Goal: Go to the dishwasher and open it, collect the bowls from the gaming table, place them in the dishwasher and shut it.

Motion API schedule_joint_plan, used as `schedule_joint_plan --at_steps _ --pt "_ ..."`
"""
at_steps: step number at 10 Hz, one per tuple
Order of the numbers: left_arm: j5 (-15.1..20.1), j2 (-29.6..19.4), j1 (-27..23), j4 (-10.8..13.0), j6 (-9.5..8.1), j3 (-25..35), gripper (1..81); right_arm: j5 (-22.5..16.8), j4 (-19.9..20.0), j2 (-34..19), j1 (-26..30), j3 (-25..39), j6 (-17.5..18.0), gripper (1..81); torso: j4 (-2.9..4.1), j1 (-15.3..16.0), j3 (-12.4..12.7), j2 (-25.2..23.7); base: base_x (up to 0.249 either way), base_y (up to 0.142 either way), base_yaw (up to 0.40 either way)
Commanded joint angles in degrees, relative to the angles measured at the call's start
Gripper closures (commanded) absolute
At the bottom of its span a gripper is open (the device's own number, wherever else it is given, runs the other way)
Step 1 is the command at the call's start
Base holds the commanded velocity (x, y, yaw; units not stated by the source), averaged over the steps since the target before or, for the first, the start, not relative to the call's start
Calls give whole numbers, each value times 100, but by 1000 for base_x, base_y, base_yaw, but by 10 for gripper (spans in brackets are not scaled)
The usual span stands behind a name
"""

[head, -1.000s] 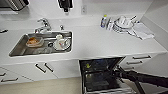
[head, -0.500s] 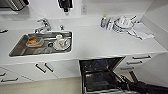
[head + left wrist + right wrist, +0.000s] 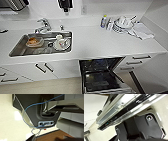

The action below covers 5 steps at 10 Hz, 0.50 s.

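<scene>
Below the white counter point(image 3: 100, 45) in my head view, the dishwasher point(image 3: 101, 75) stands open, door dropped, dark racks showing. Sink point(image 3: 41, 43) with dishes sits just left of it along the counter; a pile of dishes point(image 3: 122, 23) and a cloth point(image 3: 142, 31) lie behind it. Left wrist view: robot body, blue cable point(image 3: 26, 116), pale floor; can't tell that pincer's state. Right wrist view: the dishwasher's door edge point(image 3: 125, 110) close overhead; can't tell the pincer's state either.

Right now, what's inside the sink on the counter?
In the sink sit an orange item in a clear container and a white plate with a cup beside it. Whatever lies beneath those dishes is covered, and the smaller pieces between them are too blurred to name.
</scene>
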Motion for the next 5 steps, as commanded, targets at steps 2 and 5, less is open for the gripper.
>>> schedule_joint_plan --at_steps 2,5 --pt "203 -93 138 54 39 -32 10 527 -278 300 -1257 -854 -648 10 0 0 0 0 0 0 0" --pt "203 -110 138 81 57 -32 10 914 -560 978 -1970 -1893 -745 10 0 406 0 -643 0 0 0"
